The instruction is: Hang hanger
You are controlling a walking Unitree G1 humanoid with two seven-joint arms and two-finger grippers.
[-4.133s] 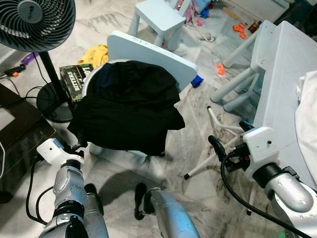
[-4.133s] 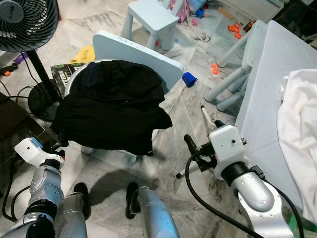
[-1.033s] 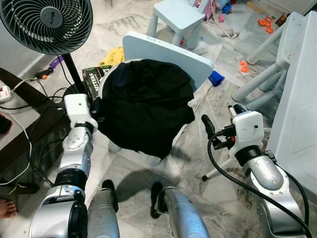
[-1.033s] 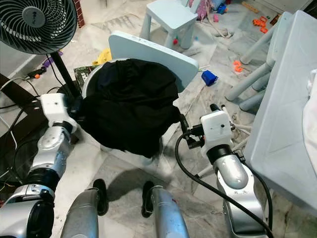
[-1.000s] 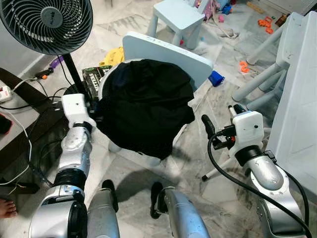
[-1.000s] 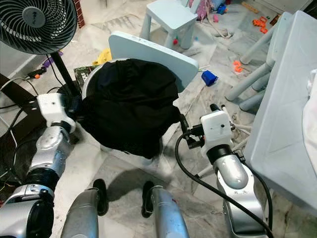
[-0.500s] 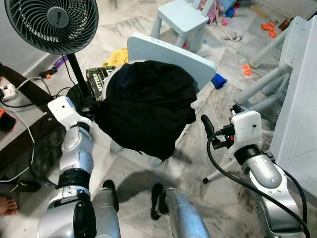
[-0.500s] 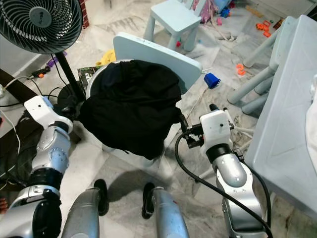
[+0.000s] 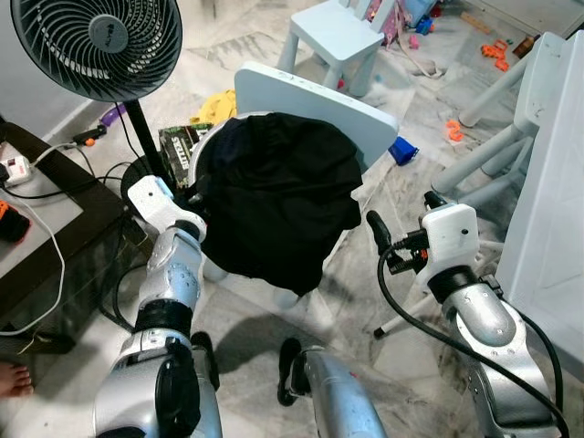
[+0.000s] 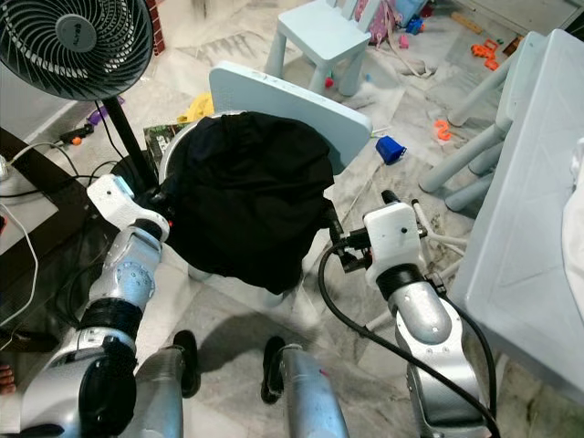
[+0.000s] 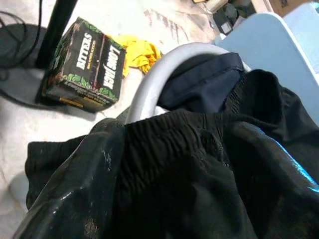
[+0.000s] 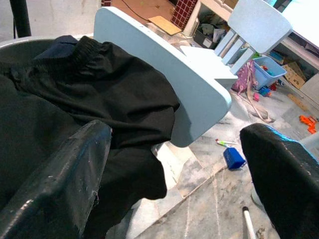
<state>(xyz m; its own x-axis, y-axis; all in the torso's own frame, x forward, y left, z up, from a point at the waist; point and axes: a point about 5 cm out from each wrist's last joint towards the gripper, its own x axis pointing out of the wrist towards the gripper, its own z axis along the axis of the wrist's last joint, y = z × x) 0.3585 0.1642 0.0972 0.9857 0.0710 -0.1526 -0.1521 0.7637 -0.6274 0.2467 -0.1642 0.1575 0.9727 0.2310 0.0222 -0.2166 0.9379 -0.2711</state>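
Hanger, if the thin white rods (image 9: 392, 322) on the marble floor are it, lies at about four o'clock of the black garment (image 9: 274, 196), below the right arm; too little of it shows to be sure. At ten o'clock of the garment a black standing fan (image 9: 100, 41) rises on its pole, with a dark box (image 11: 82, 62) and a yellow cloth (image 9: 212, 102) on the floor near its base. The left claw (image 11: 174, 134) sits at nine o'clock of the garment, its fingers (image 11: 75, 189) apart over the elastic waistband and holding nothing. The garment is draped across a round grey basket rim (image 11: 154, 74), and a pale blue board (image 9: 319, 100) leans behind it at twelve o'clock. A small blue stool (image 9: 333, 32) stands further back at one o'clock. The right claw (image 12: 174, 144) hovers at three o'clock of the garment, pointing toward it, fingers (image 12: 60, 184) wide apart and empty. A blue cup (image 9: 401, 151) lies on the floor beyond, and a pale blue bench (image 9: 547, 219) stands on the far right.
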